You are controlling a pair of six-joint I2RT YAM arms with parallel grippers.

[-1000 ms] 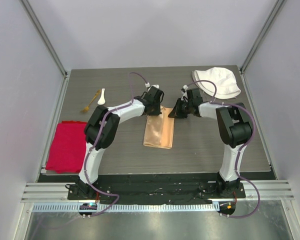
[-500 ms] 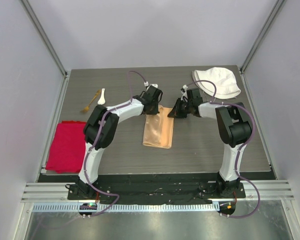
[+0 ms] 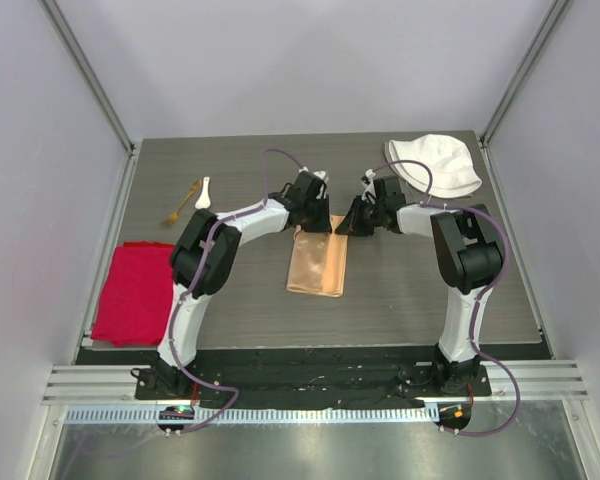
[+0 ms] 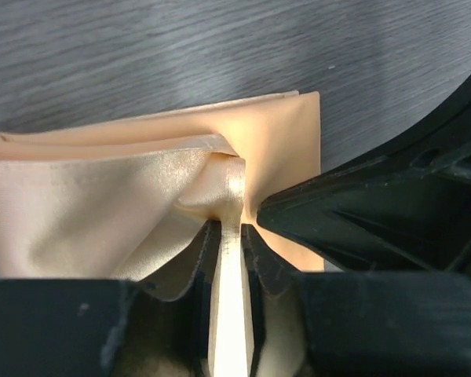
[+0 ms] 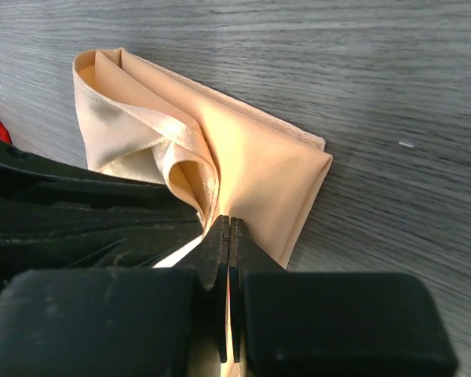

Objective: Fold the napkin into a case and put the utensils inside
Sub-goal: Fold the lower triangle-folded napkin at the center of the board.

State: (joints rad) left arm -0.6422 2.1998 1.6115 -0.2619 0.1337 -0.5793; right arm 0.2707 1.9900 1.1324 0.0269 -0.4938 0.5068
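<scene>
Lying at the middle of the table: the napkin, peach-orange with a sheen, folded to a narrow layered rectangle, long axis near to far. At its far end the top layer is drawn up into a puckered ridge, while the lower layers lie flat.

- Left gripper: at the far end, left side. Its fingers stand narrowly parted with the ridge of cloth between them. Whether they grip it cannot be told.
- Right gripper: at the same end, right side. Its fingers are pressed together, resting on the flat lower layer just right of the upper layer's edge.
- Step in hand (judged): lifting the top layer to open a mouth for the case.
- Handling note (judged): take the top layer only, lift a little, and keep the under-layers square on the table. The slippery cloth may slide or unfold if pulled sideways.
- Spoon and fork: side by side at far left, well apart from the napkin and not yet inside it.
- Red cloth: near left.
- White hat: far right.
</scene>
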